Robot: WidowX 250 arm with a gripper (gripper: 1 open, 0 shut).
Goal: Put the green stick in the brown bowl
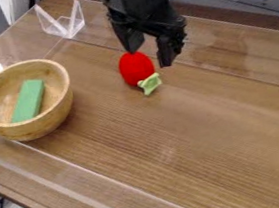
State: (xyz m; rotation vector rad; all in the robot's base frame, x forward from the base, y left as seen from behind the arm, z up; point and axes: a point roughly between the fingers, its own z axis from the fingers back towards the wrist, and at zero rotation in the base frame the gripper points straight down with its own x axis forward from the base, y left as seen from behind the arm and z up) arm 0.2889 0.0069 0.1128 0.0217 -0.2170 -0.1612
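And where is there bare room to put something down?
The widest bare patch is table right of and below the red toy. Crowded: around that toy, under the gripper, and inside the bowl, where the green stick lies.
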